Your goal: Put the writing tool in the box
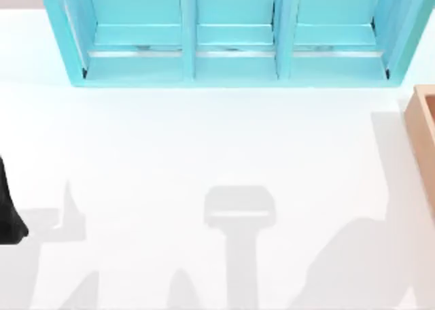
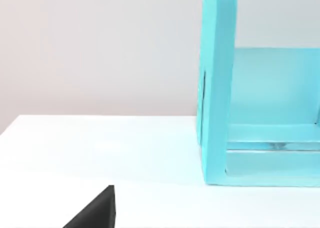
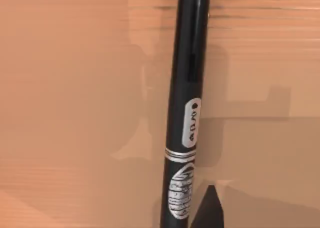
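Note:
The writing tool (image 3: 186, 103) is a slim black pen with a silver band and a printed label. In the right wrist view it stands close to the camera, over the orange-brown inside of the box (image 3: 70, 88). My right gripper (image 3: 194, 215) is shut on the pen, and one dark fingertip (image 3: 209, 208) shows right beside the barrel. The gripper's shadow falls on the box floor behind the pen. In the top view a corner of the tan box (image 1: 423, 130) shows at the table's right edge. My left arm (image 1: 8, 215) is parked at the far left edge.
A large turquoise shelf unit (image 1: 234, 52) with three compartments stands along the back of the white table (image 1: 204, 160). Its side wall (image 2: 217, 88) stands upright in the left wrist view, ahead of the left arm. Arm shadows lie across the table's front.

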Action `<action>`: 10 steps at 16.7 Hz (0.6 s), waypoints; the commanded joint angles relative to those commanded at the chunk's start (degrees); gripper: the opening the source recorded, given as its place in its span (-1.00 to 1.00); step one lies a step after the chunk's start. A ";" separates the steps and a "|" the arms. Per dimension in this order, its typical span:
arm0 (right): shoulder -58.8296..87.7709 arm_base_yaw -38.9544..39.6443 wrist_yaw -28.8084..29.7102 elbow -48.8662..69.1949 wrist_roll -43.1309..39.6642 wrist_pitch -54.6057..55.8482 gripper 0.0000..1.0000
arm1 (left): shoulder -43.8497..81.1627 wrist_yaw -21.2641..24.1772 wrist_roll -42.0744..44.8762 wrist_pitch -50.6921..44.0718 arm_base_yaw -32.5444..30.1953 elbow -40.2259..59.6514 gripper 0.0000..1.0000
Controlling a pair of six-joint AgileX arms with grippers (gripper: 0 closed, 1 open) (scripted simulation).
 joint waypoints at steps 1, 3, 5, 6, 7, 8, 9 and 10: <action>0.00 0.00 0.00 0.00 0.00 0.00 0.51 | 0.00 0.00 0.00 0.00 0.00 0.00 1.00; 0.00 0.00 0.00 0.00 0.00 0.00 0.81 | 0.00 0.00 0.00 0.00 0.00 0.00 1.00; 0.00 0.00 0.00 0.00 0.00 0.00 1.00 | 0.00 0.00 0.00 0.00 0.00 0.00 1.00; 0.00 0.00 0.00 0.00 0.00 0.00 1.00 | 0.00 0.00 0.00 0.00 0.00 0.00 1.00; 0.00 0.00 0.00 0.00 0.00 0.00 1.00 | 0.00 0.00 0.00 0.00 0.00 0.00 1.00; 0.00 0.00 0.00 0.00 0.00 0.00 1.00 | 0.00 0.00 0.00 0.00 0.00 0.00 1.00; 0.00 0.00 0.00 0.00 0.00 0.00 1.00 | 0.00 0.00 0.00 0.00 0.00 0.00 1.00; 0.00 0.00 0.00 0.00 0.00 0.00 1.00 | 0.00 0.00 0.00 0.00 0.00 0.00 1.00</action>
